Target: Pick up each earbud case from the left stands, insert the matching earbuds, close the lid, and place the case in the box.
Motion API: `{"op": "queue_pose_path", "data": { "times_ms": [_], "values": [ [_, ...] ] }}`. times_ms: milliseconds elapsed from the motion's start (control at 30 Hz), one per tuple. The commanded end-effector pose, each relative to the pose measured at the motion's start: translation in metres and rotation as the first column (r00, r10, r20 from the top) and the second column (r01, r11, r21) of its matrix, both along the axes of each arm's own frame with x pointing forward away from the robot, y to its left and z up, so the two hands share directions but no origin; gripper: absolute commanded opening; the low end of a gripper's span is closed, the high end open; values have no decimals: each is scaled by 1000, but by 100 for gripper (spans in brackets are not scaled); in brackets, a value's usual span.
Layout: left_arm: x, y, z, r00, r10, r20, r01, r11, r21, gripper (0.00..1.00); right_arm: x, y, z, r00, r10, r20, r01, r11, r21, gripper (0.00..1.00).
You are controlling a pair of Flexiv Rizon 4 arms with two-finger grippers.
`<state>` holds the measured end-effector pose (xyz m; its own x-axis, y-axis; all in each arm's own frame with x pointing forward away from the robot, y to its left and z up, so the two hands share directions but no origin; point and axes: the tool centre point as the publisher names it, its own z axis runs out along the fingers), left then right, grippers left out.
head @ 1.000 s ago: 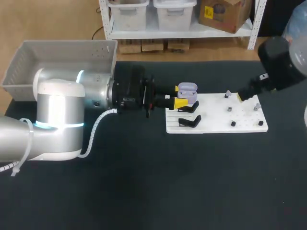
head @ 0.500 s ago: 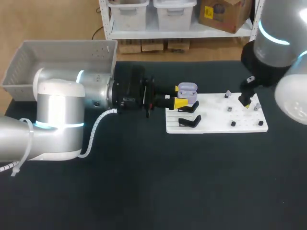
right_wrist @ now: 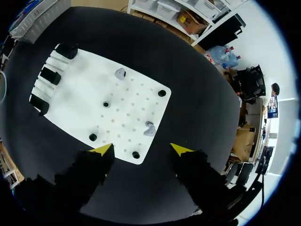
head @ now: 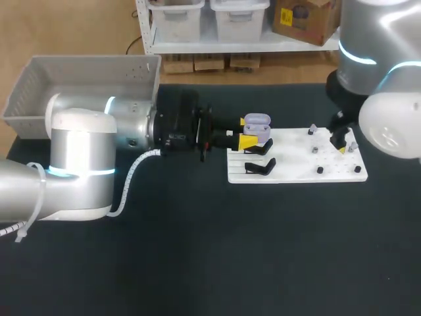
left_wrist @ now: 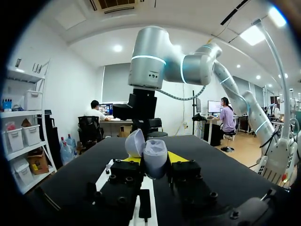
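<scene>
A lavender earbud case (head: 257,123) with its lid up is held over the left end of the white board (head: 296,172). My left gripper (head: 250,139) is shut on it. In the left wrist view the case (left_wrist: 155,157) sits between the yellow tips, its lid (left_wrist: 135,142) tilted back. My right gripper (head: 340,142) hangs open above the board's right part with nothing between its fingers. In the right wrist view the right gripper (right_wrist: 141,149) looks down on the board (right_wrist: 80,94); one grey earbud (right_wrist: 149,128) lies just ahead of it and another earbud (right_wrist: 120,73) farther off.
A grey box (head: 39,82) stands at the back left, behind my left arm. Black stands (head: 260,166) sit on the board's left end. Several small black pegs (right_wrist: 106,104) dot the board. Dark table surrounds the board.
My right arm has swung in from the right and now hangs over the board's right part. The left arm and the case have not moved.
</scene>
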<state>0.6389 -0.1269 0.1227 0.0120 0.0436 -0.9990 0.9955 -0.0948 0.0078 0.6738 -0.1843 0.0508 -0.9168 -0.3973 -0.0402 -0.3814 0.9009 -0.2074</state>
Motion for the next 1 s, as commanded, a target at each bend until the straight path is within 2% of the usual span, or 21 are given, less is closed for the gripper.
{"op": "queue_pose_path", "data": {
  "times_ms": [33,233,600,867,1000],
  "values": [
    [1,0,-1,1000,-1,0,1,1000,-1,0,4,-1,-6,1000,-5,7,5,1000,-1,54],
    [1,0,-1,1000,-1,0,1,1000,-1,0,9,-2,-14,1000,-2,17,2,1000,-3,45],
    [1,0,-1,1000,-1,0,1,1000,-1,0,12,-9,-27,1000,-12,27,12,1000,-23,46],
    [1,0,-1,1000,-1,0,1,1000,-1,0,16,-12,-30,999,-7,42,8,1000,-30,40],
    [1,0,-1,1000,-1,0,1,1000,-1,0,17,-13,-31,999,-7,44,8,1000,-30,40]
  ]
}}
